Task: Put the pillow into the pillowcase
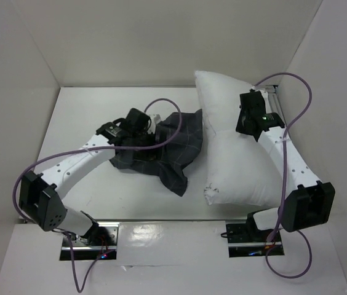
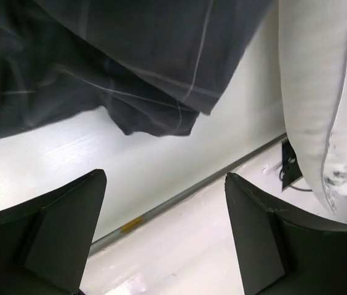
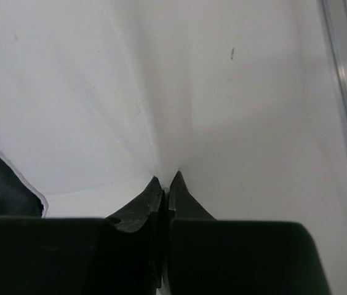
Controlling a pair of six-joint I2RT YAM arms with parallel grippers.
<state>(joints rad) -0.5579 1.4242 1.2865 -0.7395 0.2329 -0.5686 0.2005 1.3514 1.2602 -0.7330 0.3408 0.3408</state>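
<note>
From above, the left gripper (image 2: 164, 239) hides its fingertips against the crumpled pillowcase (image 1: 164, 147), left of centre on the table (image 1: 87, 104). We count one pillowcase and one pillow (image 1: 238, 163), lying right and touching the case. Only the left wrist view shows those fingers spread wide, nothing between. Only the right wrist view shows the right gripper (image 3: 165, 182) pressed together, pinching pillow fabric.

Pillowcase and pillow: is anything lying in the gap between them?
Nothing. The pillowcase reaches the pillow at its far end; nearer the arms, only bare white table separates them, clear in the top and left wrist views.
</note>
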